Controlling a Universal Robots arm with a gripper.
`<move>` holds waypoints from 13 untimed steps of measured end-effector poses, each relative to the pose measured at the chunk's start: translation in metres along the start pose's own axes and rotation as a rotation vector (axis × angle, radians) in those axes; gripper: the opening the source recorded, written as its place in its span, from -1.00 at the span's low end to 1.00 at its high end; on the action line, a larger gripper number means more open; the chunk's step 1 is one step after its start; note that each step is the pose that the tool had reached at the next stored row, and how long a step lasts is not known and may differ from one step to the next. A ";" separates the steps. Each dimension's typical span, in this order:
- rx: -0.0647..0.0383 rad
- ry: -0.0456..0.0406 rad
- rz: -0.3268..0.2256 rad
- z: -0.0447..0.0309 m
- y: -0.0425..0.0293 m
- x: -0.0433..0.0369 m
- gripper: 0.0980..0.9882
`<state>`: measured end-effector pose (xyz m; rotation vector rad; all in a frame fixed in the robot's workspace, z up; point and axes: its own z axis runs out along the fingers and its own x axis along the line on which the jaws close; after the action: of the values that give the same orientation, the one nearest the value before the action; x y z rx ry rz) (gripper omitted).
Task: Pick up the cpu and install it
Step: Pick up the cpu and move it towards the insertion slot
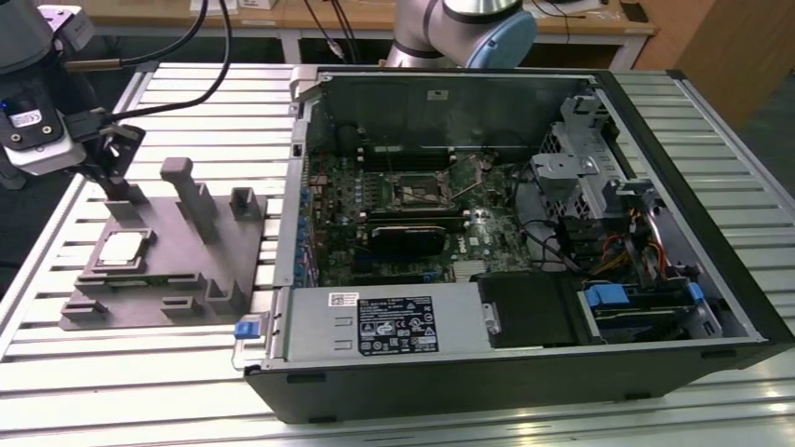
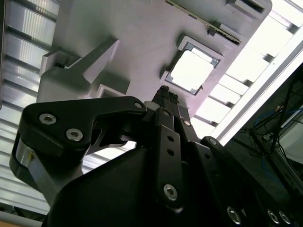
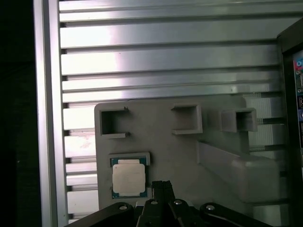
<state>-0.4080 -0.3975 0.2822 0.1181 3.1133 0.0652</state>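
Pick-up step, approach stage. Hovering with tool closed and empty, just beside cpu seated in grey fixture. Likely needs opening and centring over chip.

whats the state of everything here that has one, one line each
cpu: lying flat in its recess on the fixture, metal top up, not gripped
gripper: shut and empty, tip close beside the cpu
grey fixture: flat on the slatted table, its three square pockets empty
computer case: on its side, side panel off, motherboard exposed
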 end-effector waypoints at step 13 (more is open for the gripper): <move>0.001 -0.0001 0.000 0.0069 -0.0003 0.0004 -0.98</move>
<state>-0.4083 -0.3975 0.2753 0.1179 3.1133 0.0631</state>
